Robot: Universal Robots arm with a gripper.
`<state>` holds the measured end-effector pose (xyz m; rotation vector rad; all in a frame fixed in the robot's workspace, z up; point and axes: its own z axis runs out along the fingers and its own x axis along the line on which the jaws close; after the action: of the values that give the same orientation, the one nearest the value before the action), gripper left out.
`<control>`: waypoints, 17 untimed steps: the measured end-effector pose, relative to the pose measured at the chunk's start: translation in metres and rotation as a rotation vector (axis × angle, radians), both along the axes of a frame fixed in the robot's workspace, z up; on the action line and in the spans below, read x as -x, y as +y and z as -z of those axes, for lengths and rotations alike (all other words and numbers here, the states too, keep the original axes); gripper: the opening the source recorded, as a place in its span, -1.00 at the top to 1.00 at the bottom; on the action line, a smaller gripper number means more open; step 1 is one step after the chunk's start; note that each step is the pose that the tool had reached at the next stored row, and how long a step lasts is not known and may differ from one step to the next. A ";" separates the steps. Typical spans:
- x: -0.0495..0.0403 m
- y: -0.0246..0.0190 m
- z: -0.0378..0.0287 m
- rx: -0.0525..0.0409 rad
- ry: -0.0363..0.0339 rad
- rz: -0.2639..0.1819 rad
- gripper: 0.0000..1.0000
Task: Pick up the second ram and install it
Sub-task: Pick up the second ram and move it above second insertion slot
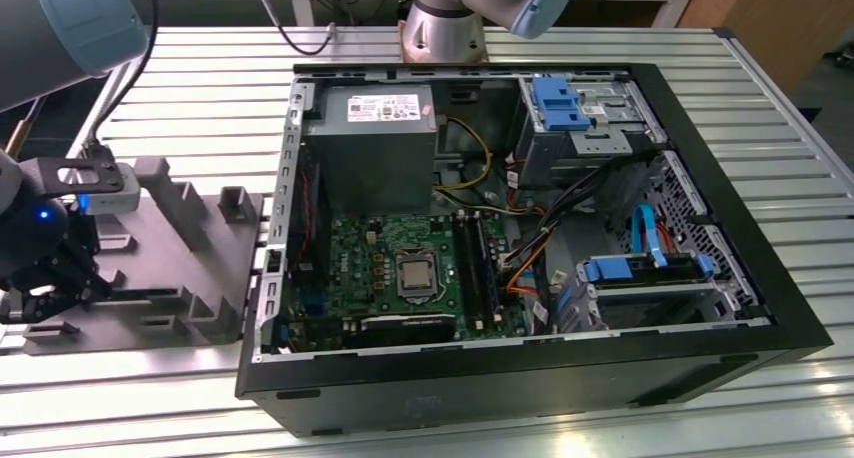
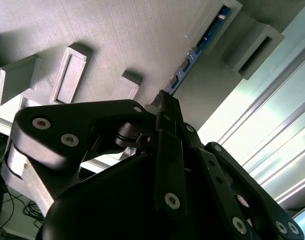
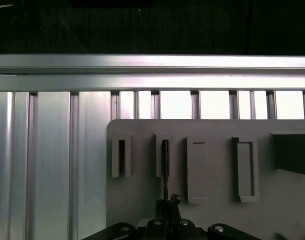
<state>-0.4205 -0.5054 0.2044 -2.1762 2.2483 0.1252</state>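
End effector: closed down, apparently pinching the ram's near end.
Ram: on edge in the fixture slot, directly ahead.
Long axis: runs straight away from the end effector.

Arm: silver-grey cylindrical base column carrying a rounded joint with pale blue cap. Grey tubular link with pale blue end cap; thin black cable hangs below it. Wrist housing is black with a small blue light. Matte black gripper: flat linkage bars with rounded ends, and silver round-head screws at the pivots.
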 end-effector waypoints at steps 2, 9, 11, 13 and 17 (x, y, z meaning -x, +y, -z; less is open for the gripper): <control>0.0000 0.0000 -0.0001 0.0000 0.0000 0.000 0.76; 0.0000 0.0000 -0.0031 0.0000 0.0001 0.000 0.76; 0.0000 0.0000 -0.0042 0.0000 0.0000 0.000 0.76; 0.0000 0.0000 -0.0054 -0.0001 0.0000 0.000 0.76; 0.0000 0.0000 -0.0081 0.0000 0.0000 0.000 0.76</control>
<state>-0.4205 -0.5054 0.2125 -2.1765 2.2481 0.1253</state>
